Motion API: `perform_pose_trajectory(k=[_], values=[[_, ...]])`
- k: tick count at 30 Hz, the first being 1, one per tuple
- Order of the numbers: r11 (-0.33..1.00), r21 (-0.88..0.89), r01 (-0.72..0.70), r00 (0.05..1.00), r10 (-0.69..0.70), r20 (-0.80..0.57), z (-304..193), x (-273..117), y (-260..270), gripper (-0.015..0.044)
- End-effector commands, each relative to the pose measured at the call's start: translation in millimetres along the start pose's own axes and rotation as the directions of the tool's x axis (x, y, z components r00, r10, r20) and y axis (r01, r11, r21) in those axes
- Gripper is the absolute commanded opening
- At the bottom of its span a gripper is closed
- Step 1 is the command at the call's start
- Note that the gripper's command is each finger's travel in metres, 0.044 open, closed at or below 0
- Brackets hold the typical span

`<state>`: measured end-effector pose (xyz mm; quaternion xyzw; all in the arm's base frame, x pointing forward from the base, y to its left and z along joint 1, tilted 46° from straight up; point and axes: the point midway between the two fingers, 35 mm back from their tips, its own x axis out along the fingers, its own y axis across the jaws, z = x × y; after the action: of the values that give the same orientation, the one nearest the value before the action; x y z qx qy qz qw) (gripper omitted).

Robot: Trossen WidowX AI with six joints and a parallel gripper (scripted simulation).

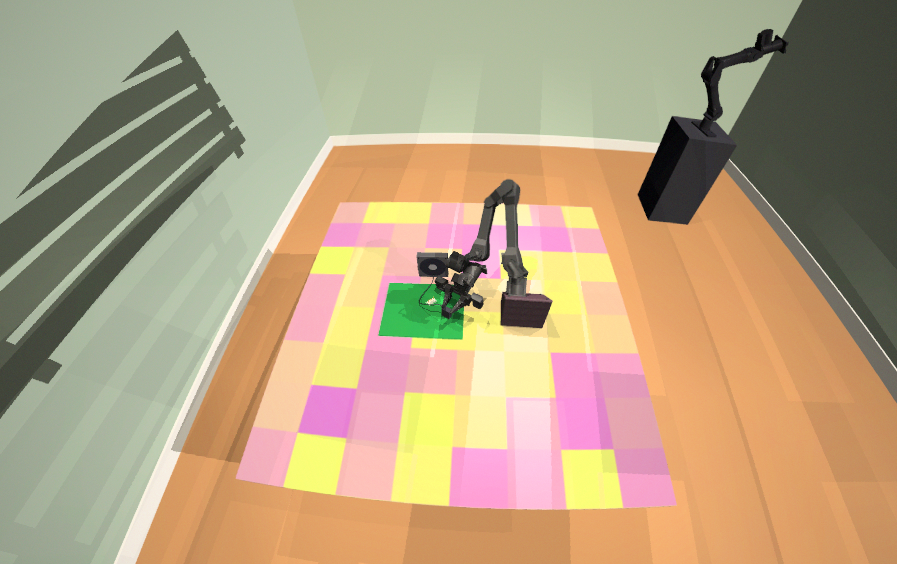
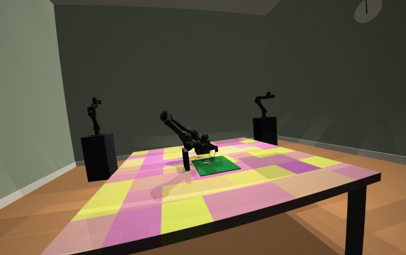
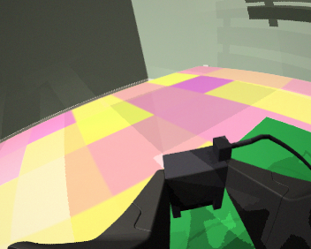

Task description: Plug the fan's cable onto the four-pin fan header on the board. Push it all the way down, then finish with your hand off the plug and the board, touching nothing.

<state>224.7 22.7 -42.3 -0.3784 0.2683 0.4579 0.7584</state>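
Note:
My gripper (image 3: 193,170) (image 1: 446,312) (image 2: 217,148) is shut on the fan cable's black plug (image 3: 194,178), held above the green board. In the wrist view the plug sits between both fingers, with two short prongs pointing down and the cable (image 3: 269,136) leaving a small block at its upper right. The green board (image 1: 395,325) (image 2: 232,168) (image 3: 268,128) lies flat. A small whitish header (image 1: 431,301) (image 2: 207,162) stands on it, left of my gripper in the top view. Its pins are too small to make out. The square fan (image 1: 432,265) (image 2: 186,159) stands upright behind the board.
The arm's dark base block (image 1: 524,311) stands right of the board in the top view. The loose cable arcs above and across the board between fan and gripper. The table (image 1: 427,420) (image 2: 182,213) has a patchwork top. Other arms stand on black pedestals (image 1: 690,171) (image 2: 99,158) away from the table.

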Motion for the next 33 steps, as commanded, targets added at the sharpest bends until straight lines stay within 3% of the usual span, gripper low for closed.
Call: perform_pose_trajectory(k=[1,33], values=[[1.000,0.003,0.002,1.000,-0.002,-0.002,0.9,-0.7,-0.3,0.0000],[1.000,-0.001,0.000,1.000,0.000,-0.001,-24.3,3.9,-2.0,0.0000]])
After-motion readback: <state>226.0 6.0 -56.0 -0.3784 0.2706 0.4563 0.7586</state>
